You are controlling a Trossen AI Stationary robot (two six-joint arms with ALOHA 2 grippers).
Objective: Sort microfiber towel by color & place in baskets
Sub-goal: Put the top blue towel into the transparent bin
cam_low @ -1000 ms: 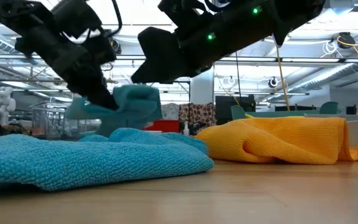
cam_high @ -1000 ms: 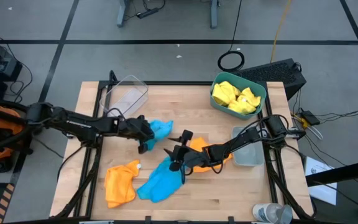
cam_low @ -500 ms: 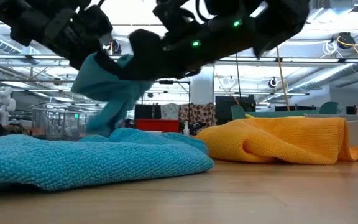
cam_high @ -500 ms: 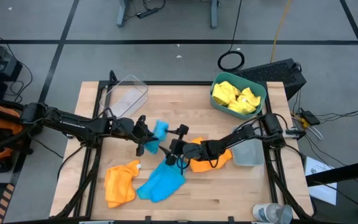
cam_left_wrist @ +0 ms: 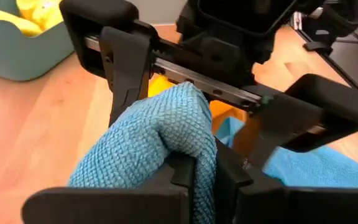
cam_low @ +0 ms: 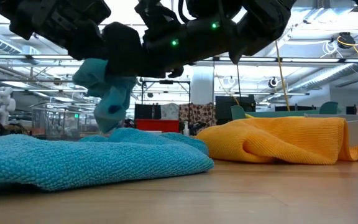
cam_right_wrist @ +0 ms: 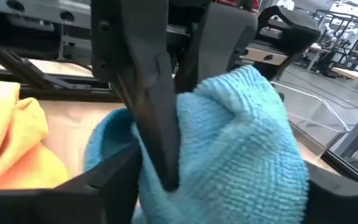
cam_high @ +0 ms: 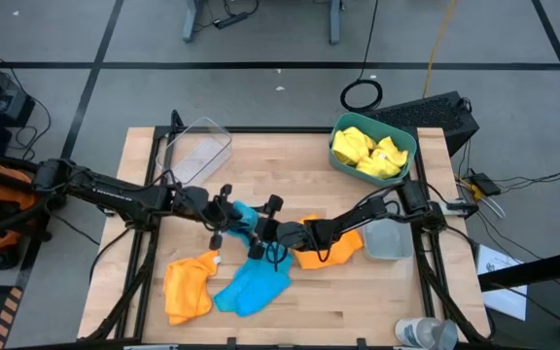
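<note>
My left gripper (cam_high: 227, 222) reaches in from the table's left and is shut on a sky blue towel (cam_high: 244, 215), held above the table's middle. My right gripper (cam_high: 262, 227) faces it from the right, open, with one finger on either side of that towel (cam_right_wrist: 241, 137); whether they touch it, I cannot tell. A second blue towel (cam_high: 252, 283) lies flat near the front edge. One orange towel (cam_high: 188, 283) lies left of it, another (cam_high: 325, 243) under my right arm. Two yellow towels (cam_high: 367, 151) lie in the teal basket (cam_high: 408, 148). My left gripper pinches a bunched fold of the blue towel (cam_left_wrist: 185, 134) between its two fingers, coming roughly level from the table's left. The towel (cam_low: 109, 99) is lifted clear and droops below the fingers, above the blue towel lying on the table (cam_low: 92, 158).
The clear basket (cam_high: 205, 148) stands at the far left of the table, with nothing in it. The small grey basket (cam_high: 390, 241) sits by the right edge beside my right arm. A black box-like case stands on the floor beyond the teal basket.
My left gripper has lifted the blue towel clear of the table; it now hangs bunched below the fingers. My right gripper has moved up and toward the table's left, until its open fingers stand around the held towel.
</note>
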